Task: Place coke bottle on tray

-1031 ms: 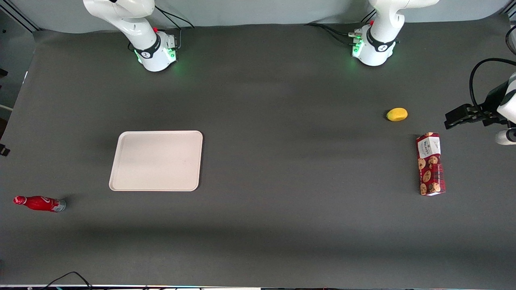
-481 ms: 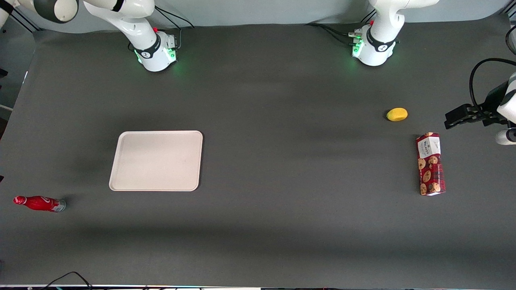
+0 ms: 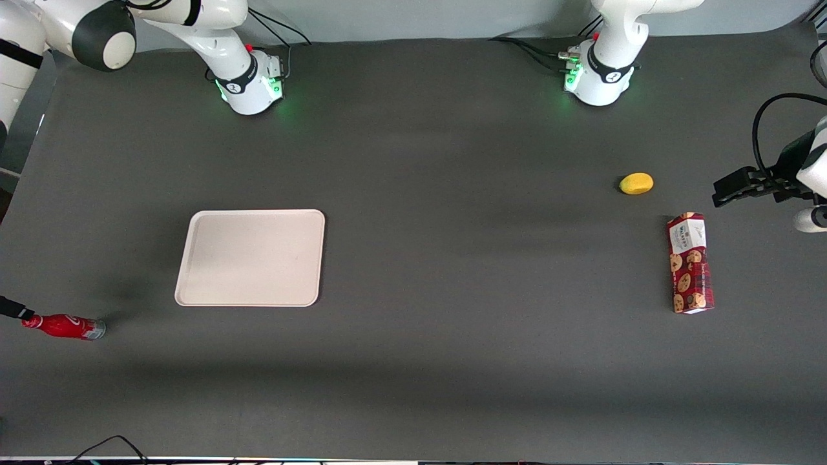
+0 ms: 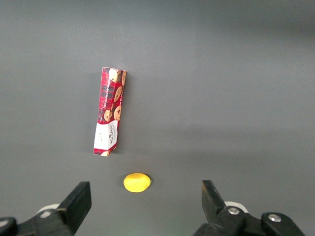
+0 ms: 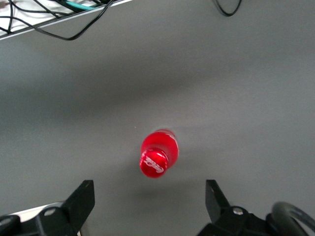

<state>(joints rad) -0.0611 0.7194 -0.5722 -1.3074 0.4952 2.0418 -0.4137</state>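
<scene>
The coke bottle (image 3: 63, 326) is a small red bottle with a red cap. It stands upright on the dark table at the working arm's end, nearer the front camera than the tray. The cream tray (image 3: 250, 257) lies flat and holds nothing. In the front view only a dark tip of my right gripper (image 3: 14, 309) shows, right beside the bottle's cap. The right wrist view looks down on the bottle's cap (image 5: 156, 162). There the gripper (image 5: 150, 204) hangs above it, open, its black fingers (image 5: 82, 200) wide apart with nothing between them.
A red cookie box (image 3: 690, 263) and a small yellow fruit (image 3: 636, 183) lie toward the parked arm's end, also seen as box (image 4: 109, 111) and fruit (image 4: 137, 182). Cables (image 5: 59, 22) run along the table edge near the bottle.
The right arm has swung into view and its gripper has travelled toward the front camera, from well short of the bottle to just at its cap. The bottle and tray have not moved.
</scene>
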